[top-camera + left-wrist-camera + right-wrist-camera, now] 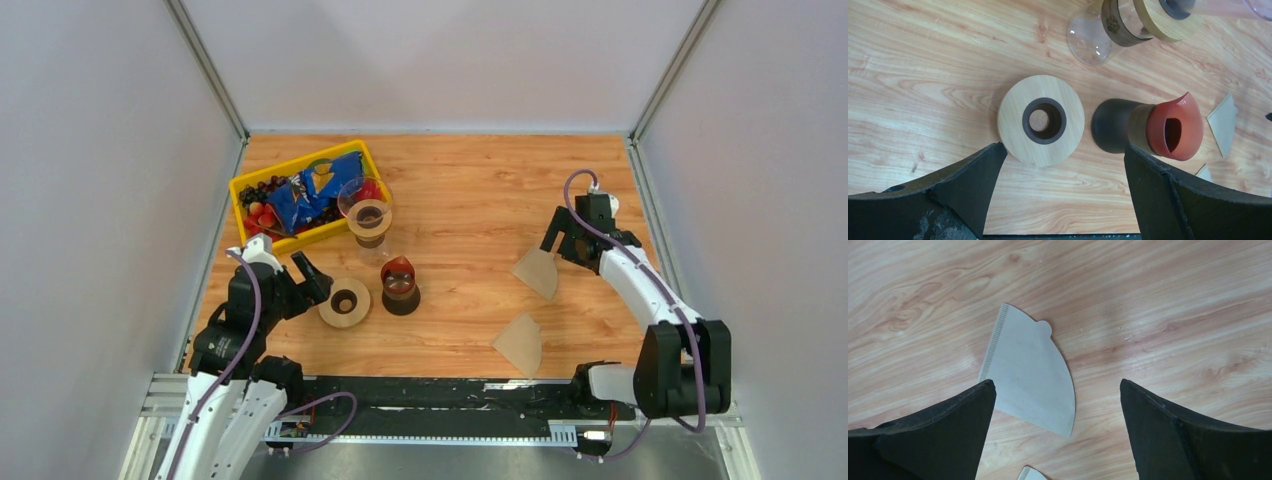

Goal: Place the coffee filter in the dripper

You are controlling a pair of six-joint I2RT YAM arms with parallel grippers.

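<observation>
Two coffee filters lie flat on the right of the table: the far coffee filter [537, 271] [1030, 370] and a nearer one [520, 342] [1031, 474]. My right gripper [562, 245] [1057, 382] hovers open over the far filter with nothing between its fingers; its left finger covers the filter's lower left corner. The dripper [367, 216], a clear cone with a wooden collar [1164, 22], stands upright by the yellow tray. My left gripper [312, 278] [1063, 150] is open and empty, low on the left, just short of the tan ring disc.
A tan ring disc with a dark hole [344, 303] [1041, 120] and a dark red-brown piece on a black base [399, 285] [1168, 131] sit in front of the dripper. The yellow tray [262, 178] holds snack packets and fruit. Walls close in on both sides.
</observation>
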